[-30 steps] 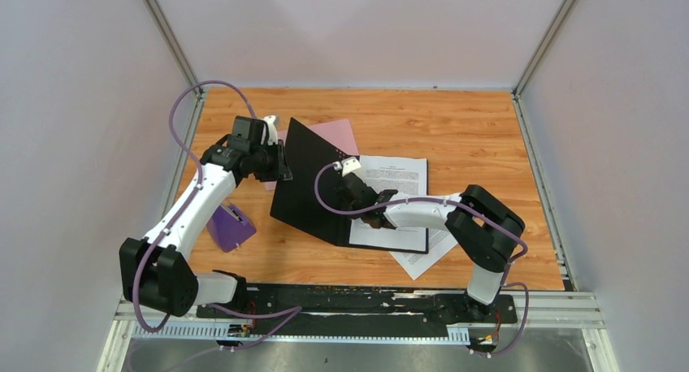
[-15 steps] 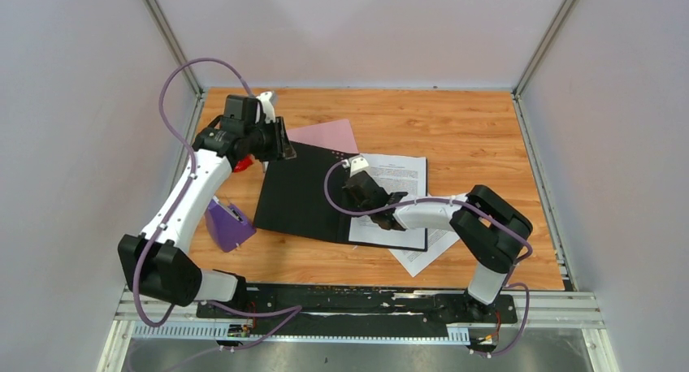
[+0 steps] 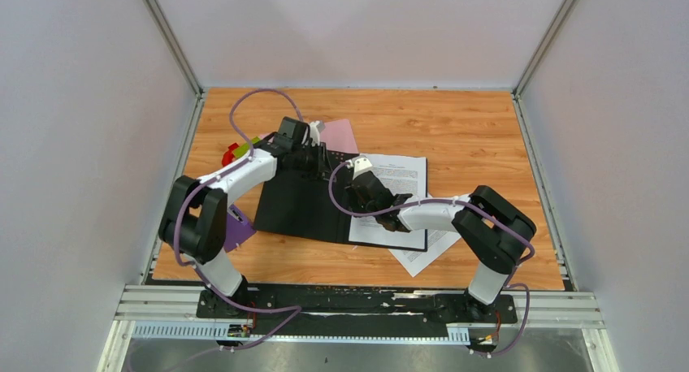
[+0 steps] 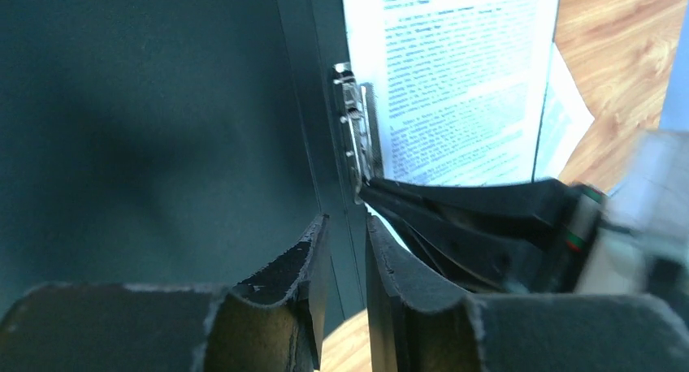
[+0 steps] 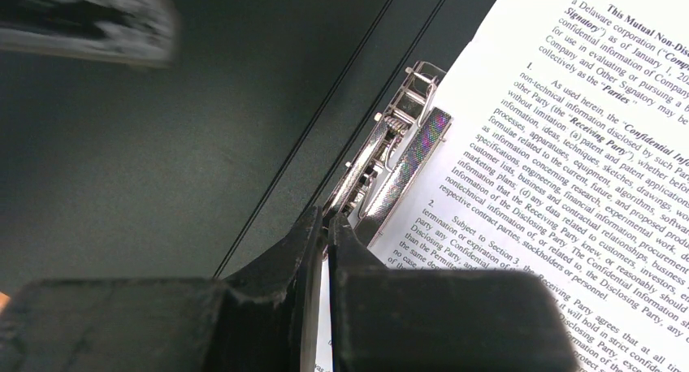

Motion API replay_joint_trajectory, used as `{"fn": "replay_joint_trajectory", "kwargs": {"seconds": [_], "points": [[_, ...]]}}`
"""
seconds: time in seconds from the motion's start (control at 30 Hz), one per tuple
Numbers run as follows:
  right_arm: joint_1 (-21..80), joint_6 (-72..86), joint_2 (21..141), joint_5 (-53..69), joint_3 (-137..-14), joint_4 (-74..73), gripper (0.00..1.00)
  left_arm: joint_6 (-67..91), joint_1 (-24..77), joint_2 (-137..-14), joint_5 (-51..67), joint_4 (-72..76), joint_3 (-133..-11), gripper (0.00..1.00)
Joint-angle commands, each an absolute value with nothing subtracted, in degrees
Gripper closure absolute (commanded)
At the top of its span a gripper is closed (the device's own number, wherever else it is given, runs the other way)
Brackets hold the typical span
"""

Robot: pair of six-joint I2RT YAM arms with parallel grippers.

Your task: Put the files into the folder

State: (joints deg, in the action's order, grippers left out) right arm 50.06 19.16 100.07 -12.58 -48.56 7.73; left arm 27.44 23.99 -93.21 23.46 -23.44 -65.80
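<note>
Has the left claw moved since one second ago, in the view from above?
Yes. The left claw moved to the right, away from the left edge of the table, and is now over the black folder beside the pink sheet.

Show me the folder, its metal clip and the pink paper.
folder [image 3: 296, 209]: top view, on its open left cover.
metal clip [image 5: 378, 157]: right wrist view, on the middle of the silver mechanism.
pink paper [image 3: 342, 134]: top view, on the part showing behind the folder.
</note>
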Motion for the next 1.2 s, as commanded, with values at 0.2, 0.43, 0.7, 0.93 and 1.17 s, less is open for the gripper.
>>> {"fn": "replay_joint_trajectory", "kwargs": {"seconds": [0.2, 0.43, 0.7, 0.93, 1.17], "points": [[46.90, 16.67, 103.55, -14.32, -42.47, -6.54, 1.00, 35.69, 24.67, -102.75, 29.43, -3.34, -62.37, 0.70], [46.85, 17.03, 103.30, -15.27, -41.89, -6.40, 1.00, 37.84, 25.62, -109.13, 31.42, 2.79, -61.07, 0.69], [46.85, 17.09, 101.41, -15.89, -41.15, -6.54, 1.00, 37.63, 27.14, -111.40, 31.86, 5.15, -59.41, 0.69], [46.84, 16.91, 101.98, -15.76, -41.57, -6.51, 1.00, 37.53, 28.42, -112.41, 32.38, 6.95, -57.22, 0.68], [46.80, 16.86, 102.47, -15.17, -41.64, -5.98, 1.00, 37.80, 28.71, -111.68, 32.85, 8.83, -55.88, 0.64]]}}
